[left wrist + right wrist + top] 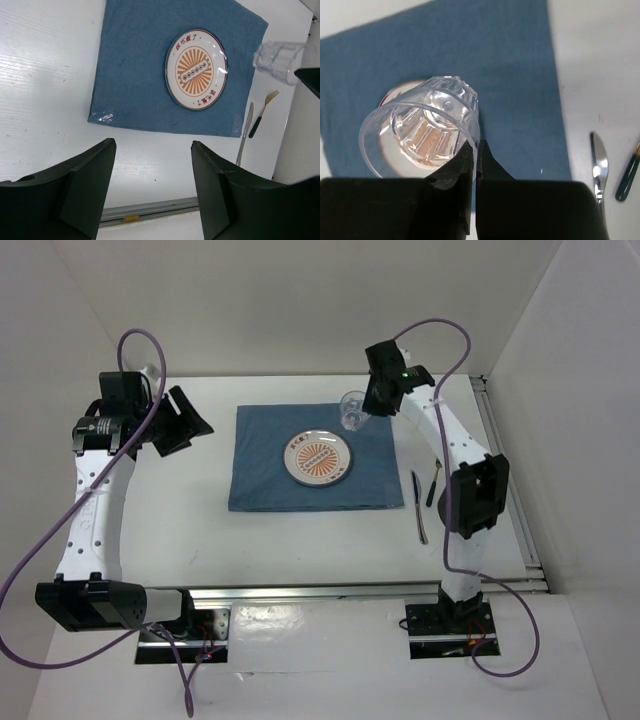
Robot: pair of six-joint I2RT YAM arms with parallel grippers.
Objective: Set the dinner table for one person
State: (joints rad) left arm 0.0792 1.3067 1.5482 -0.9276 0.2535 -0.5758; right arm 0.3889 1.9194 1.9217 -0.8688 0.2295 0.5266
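We hold the glass [420, 127] by its rim, right tool [476, 149] clamped, over the placemat's [262, 465] far-right corner; cloth [200, 540] straight below. Left tool [152, 146] spread, empty, well apart.

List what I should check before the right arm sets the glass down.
1. Grip: right tool shut on the rim of the glass: ok.
2. Glass height above the placemat: clear of it, by how much cannot tell.
3. Bare cloth at the placemat's far right corner for landing: ok.
4. Plate centred on the placemat: ok.
5. Knife and fork flat on the dinner table, right of the placemat, out of the path: ok.
6. Left tool open, empty, off to the left: ok.
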